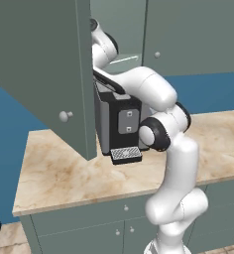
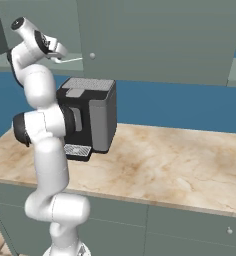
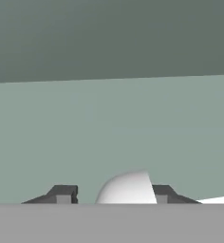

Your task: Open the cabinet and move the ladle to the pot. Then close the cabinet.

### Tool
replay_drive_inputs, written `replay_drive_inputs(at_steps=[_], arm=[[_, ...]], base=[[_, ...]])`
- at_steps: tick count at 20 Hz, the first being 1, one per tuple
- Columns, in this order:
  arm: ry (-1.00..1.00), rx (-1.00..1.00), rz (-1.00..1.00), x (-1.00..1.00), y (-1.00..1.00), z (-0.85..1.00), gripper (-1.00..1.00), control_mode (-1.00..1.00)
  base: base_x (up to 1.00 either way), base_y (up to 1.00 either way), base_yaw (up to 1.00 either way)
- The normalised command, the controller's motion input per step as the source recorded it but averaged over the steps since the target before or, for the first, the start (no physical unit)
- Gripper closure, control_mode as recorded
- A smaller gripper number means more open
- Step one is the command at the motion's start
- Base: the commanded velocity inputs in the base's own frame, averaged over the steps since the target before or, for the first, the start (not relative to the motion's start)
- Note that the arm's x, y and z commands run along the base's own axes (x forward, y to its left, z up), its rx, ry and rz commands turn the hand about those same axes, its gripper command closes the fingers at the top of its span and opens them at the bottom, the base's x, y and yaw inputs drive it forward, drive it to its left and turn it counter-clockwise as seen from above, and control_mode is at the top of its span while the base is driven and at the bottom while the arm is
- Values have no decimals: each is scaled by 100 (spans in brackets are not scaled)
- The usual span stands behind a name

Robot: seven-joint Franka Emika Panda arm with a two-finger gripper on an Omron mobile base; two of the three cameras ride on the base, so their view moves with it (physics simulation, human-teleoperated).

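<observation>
The arm reaches up from the counter (image 1: 64, 173) past the coffee machine (image 1: 116, 124) into the open cabinet (image 1: 44, 64). On the cabinet floor the ladle (image 3: 128, 190) lies between the gripper (image 3: 115, 195) fingertips — right one touching its pale bowl, left one apart, jaws part-spread; its handle (image 2: 72, 60) points right.

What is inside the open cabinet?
The ladle lies on the shelf inside the cabinet, its pale bowl between the gripper fingertips. The arm hides the rest of the interior.
</observation>
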Motion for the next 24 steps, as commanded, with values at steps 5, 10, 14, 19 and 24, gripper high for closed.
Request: replay_drive_inputs(at_steps=[5, 10, 14, 19, 24], arm=[[5, 2, 0, -2, 0, -25, 100, -100], [7, 16, 9, -11, 0, -4, 100, -100], [2, 20, 22, -29, 4, 0, 100, -100], [0, 12, 20, -54, 21, -24, 100, -100], [-7, 5, 16, -89, 22, -45, 100, -100]], base=[[0, 0, 0], [0, 0, 0], [0, 0, 0], [0, 0, 0], [0, 0, 0]])
